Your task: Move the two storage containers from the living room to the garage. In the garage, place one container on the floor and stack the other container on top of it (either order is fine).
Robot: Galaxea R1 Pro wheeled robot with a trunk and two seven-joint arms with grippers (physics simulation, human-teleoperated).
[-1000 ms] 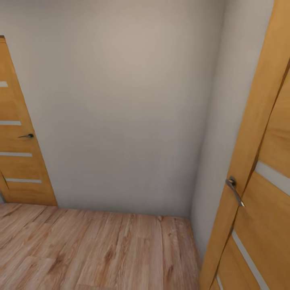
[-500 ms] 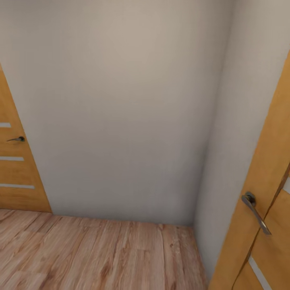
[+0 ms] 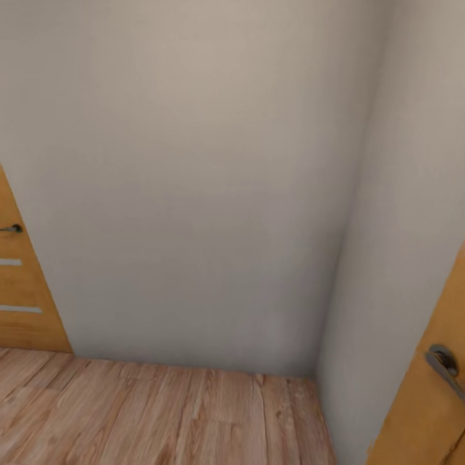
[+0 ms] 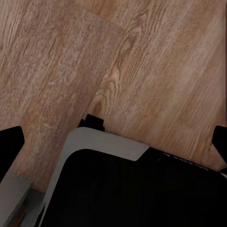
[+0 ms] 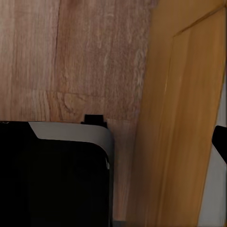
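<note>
Left end effector: two dark fingertips are seen at opposite edges of the left wrist view, well apart, with nothing between them; the end effector is judged open and empty. Right end effector: one dark fingertip is seen at the edge of the right wrist view, so whether it is spread or closed cannot be told; nothing is seen held.

Wall: a plain off-white corner is faced in the head view. Plank floor: light wood, seen in all three views. Right door: orange wood, close at the robot's right, and seen beside the base in the right wrist view. Left door: like wood with pale stripes, farther off at the left. Base: dark body with a grey rim, below both wrist cameras. Handles: small grey levers, one on each door.

Containers: none is seen, so neither their direction from either end effector, nor their long axis, nor the nearer arm can be given. The robot is judged to be in transit on wood flooring, not yet on concrete.
</note>
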